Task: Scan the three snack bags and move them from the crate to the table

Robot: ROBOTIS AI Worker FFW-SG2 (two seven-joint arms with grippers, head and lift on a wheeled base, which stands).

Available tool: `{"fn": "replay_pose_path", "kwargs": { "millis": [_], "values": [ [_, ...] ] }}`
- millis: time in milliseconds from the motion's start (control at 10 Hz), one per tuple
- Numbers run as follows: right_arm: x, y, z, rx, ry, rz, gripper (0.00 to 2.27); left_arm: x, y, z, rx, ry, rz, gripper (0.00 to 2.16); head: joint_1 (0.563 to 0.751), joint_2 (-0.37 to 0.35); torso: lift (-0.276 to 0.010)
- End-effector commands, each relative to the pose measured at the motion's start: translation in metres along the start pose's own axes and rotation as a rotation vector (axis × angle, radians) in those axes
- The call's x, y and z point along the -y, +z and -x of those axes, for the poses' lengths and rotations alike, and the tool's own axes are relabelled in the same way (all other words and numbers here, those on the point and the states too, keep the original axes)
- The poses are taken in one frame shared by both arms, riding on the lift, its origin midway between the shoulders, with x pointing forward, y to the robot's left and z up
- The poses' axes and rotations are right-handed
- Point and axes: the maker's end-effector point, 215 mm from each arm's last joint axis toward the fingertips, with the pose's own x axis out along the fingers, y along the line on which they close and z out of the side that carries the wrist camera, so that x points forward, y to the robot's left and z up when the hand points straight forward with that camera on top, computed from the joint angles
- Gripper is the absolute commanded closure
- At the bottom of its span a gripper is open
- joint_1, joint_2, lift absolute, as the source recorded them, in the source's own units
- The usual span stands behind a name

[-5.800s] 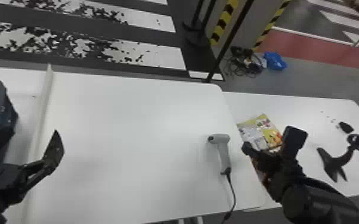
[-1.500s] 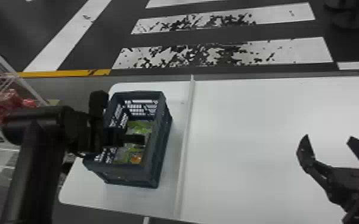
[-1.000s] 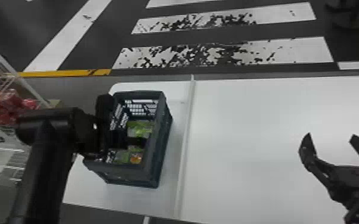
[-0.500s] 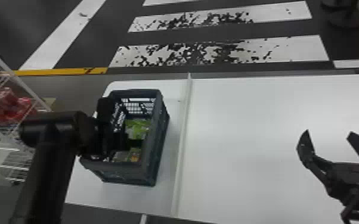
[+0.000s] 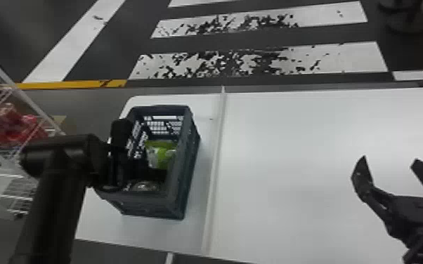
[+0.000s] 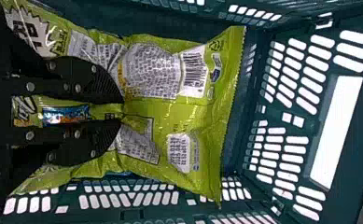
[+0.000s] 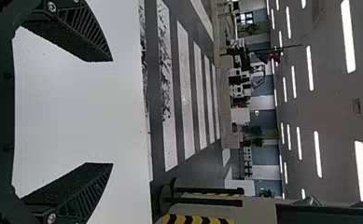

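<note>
The table point(image 5: 291, 175) carries the crate point(image 5: 147, 207) near its left end, presumably leaving the broad stretch beside it for scanned bags. The right hand point(image 5: 390, 160) is wide open and empty, out of the crate's way. Inside the crate, the left hand point(image 6: 122, 111) has its fingers nearly together, pinching the green bag point(image 6: 188, 112) mid-body, likely so its barcode point(image 6: 194, 72) stays uncovered for scanning.

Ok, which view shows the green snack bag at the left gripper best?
The left wrist view: the green snack bag is close up, barcode in view, part of it between the fingers of the left gripper. The head view gives a smaller part, down in the crate; the right wrist view looks across the table instead.
</note>
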Motion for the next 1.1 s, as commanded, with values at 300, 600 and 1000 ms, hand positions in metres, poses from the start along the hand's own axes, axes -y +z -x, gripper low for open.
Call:
{"fn": "replay_pose_path", "kwargs": {
  "millis": [300, 600, 1000],
  "values": [
    [-0.003, 0.004, 0.007, 0.016, 0.000, -0.021, 0.09, -0.015, 0.013, 0.035, 0.119, 0.004, 0.017, 2.06, 0.695, 0.254, -0.062],
    [-0.002, 0.008, 0.014, 0.028, -0.004, -0.028, 0.09, -0.010, 0.032, 0.071, 0.260, 0.014, -0.005, 2.06, 0.695, 0.274, -0.062],
    [0.013, 0.012, 0.019, 0.044, -0.034, -0.033, 0.09, -0.004, 0.040, 0.080, 0.307, 0.014, -0.022, 2.06, 0.695, 0.265, -0.062]
  ]
}}
